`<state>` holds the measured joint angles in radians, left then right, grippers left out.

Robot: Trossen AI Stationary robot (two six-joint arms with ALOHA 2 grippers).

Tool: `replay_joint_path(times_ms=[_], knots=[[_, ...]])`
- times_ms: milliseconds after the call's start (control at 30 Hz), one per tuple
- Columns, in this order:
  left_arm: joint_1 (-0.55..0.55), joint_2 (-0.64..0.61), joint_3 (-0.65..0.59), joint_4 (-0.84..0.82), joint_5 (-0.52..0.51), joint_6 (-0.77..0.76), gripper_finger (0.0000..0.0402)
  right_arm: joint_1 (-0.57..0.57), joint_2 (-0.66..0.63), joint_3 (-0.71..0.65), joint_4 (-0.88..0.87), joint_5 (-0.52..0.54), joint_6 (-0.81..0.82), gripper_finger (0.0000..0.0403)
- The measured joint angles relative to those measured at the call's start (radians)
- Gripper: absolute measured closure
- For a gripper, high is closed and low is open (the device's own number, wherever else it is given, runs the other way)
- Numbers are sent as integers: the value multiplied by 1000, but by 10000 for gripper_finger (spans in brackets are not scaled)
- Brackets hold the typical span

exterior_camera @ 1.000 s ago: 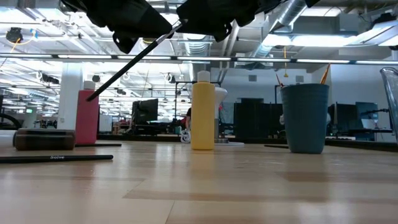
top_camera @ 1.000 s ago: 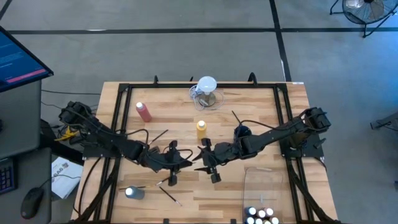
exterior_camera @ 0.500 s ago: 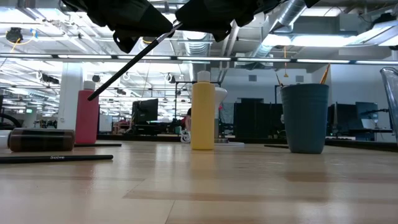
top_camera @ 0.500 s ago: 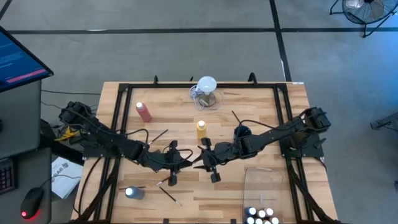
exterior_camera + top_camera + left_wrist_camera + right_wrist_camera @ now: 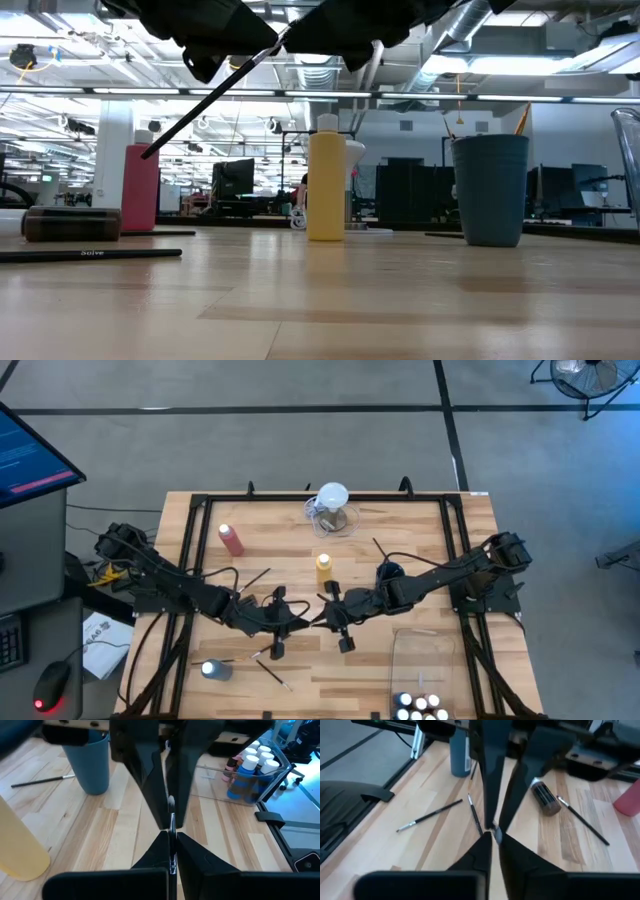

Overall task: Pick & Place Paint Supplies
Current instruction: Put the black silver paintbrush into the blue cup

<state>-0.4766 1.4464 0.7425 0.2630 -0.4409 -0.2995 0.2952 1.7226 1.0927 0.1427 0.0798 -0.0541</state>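
Open-plan lab: exposed ceiling ducts (image 5: 470,25), monitors (image 5: 238,180)

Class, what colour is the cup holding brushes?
Blue-grey cup, seen best in the low view.

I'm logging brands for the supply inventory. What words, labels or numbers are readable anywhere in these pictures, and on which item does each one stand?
"Solve", as best it reads: small pale lettering on the dark paintbrush lying on the table in the low view.
Monitor beside the table: lines of text, too small to read.
Paper sheet off the table's left edge: print too small to read.
Paint bottles in the clear bin: no readable labels.
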Motion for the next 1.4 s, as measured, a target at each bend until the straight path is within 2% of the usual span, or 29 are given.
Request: replay_joint_path(times_ms=[100, 600, 733, 1067, 1167, 1267, 1400], knots=[[-2, 0, 0, 13, 0, 9, 401, -7, 0, -1, -20, 9, 2, 398], [-3, 0, 0, 16, 0, 8, 401, -8, 0, -1, -78, 22, 27, 397], [-3, 0, 0, 15, 0, 8, 401, -8, 0, -1, -91, 23, 40, 364], [-3, 0, 0, 9, 5, 4, 401, 2, 0, -1, -30, 22, 28, 218], [-3, 0, 0, 9, 12, 4, 401, 2, 0, -1, -17, 22, 28, 185], [-3, 0, 0, 8, 12, 4, 401, 2, 0, -1, -5, 22, 28, 168], [-3, 0, 0, 7, 7, 4, 401, 4, 0, -1, 5, 22, 28, 175]])
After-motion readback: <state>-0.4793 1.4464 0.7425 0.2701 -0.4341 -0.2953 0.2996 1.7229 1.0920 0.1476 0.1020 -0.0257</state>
